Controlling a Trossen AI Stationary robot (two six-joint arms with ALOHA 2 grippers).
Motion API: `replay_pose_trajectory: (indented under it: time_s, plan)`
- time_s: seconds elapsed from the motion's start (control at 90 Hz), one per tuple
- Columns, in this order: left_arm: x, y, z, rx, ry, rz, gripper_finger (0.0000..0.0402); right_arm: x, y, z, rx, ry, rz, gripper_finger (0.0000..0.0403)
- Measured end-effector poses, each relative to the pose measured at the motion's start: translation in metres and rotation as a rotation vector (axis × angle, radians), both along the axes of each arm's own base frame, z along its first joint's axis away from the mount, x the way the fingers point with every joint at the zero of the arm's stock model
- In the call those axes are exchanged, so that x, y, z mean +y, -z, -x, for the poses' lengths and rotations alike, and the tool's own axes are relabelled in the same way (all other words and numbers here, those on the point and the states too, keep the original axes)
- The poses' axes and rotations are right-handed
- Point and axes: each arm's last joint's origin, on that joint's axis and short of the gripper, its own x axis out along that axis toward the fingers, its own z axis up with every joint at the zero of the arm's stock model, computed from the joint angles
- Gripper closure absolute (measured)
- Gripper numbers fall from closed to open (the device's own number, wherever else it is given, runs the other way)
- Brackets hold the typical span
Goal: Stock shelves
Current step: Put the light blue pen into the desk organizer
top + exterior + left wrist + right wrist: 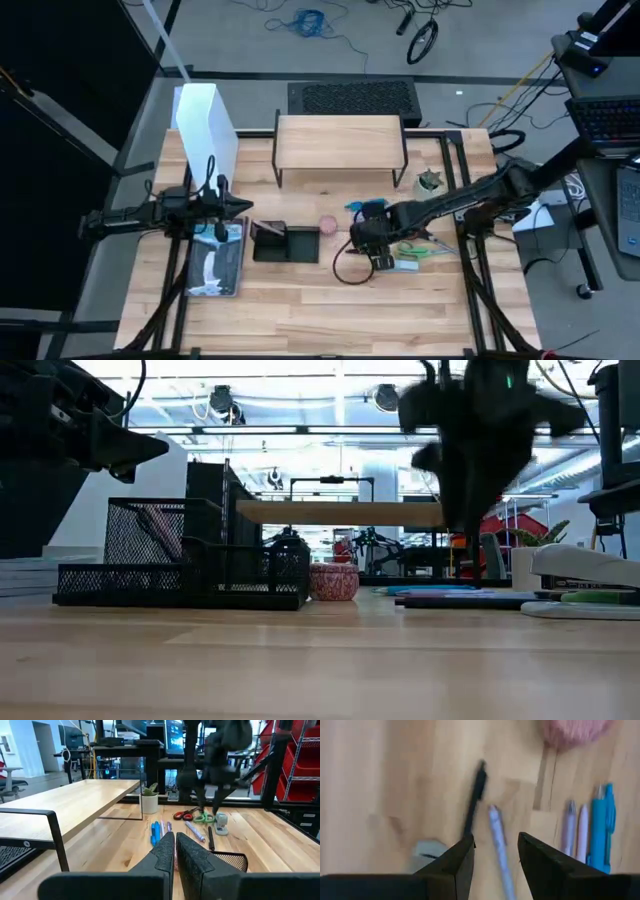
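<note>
High view: wood table (300, 310). Shelf (340, 138) sits at far centre, flat light-wood top on thin black legs, nothing on top. White file box (205, 125) stands far left, just left of shelf. Left gripper (238, 207) hovers left of centre, pointing right, over the far edge of a clear packet (215, 265). Black mesh organizer (285, 243) at table centre, small pink pot (329, 226) just right of it. Right gripper (372, 243) is right of centre, over a scatter of pens & green scissors (425, 250). Small potted plant (430, 182) near shelf's right leg.

Low view: organizer (180, 565) at left, pink pot (334, 581) beside it, shelf top (340, 512) seen edge-on behind. Right gripper (470, 490) hangs blurred above the pens (470, 598). Left gripper (120, 445) up at top left.

Left wrist view: left fingers (162, 852) pressed together, nothing btwn them. Shelf (65, 807) to one side, plant (149, 800) by its far leg. Blue pens (156, 831), scissors (192, 815) & right arm (215, 755) beyond.

Right wrist view: right fingers (462, 860) spread apart, empty, pointing down at table. A lilac pen (499, 850) lies in the gap btwn them, black pen (476, 795) just beside it. Two pale pens (576, 832) & blue pens (602, 827) off to the side; pink pot (575, 731) at the edge.
</note>
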Motion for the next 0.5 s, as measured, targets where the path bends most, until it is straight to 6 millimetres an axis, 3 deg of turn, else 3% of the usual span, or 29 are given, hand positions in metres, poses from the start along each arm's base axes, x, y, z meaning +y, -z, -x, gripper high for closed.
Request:
replay_pose_trajectory:
  time_s: [0.2,0.5]
  plan:
    - [0.0,0.0,0.0,0.001,0.0,0.0,0.0398,-0.007,0.035,0.0,-0.031,0.022,-0.006,0.0268]
    - [0.0,0.0,0.0,0.001,0.0,0.0,0.0398,-0.015,0.066,0.007,-0.012,0.03,0.005,0.0293]
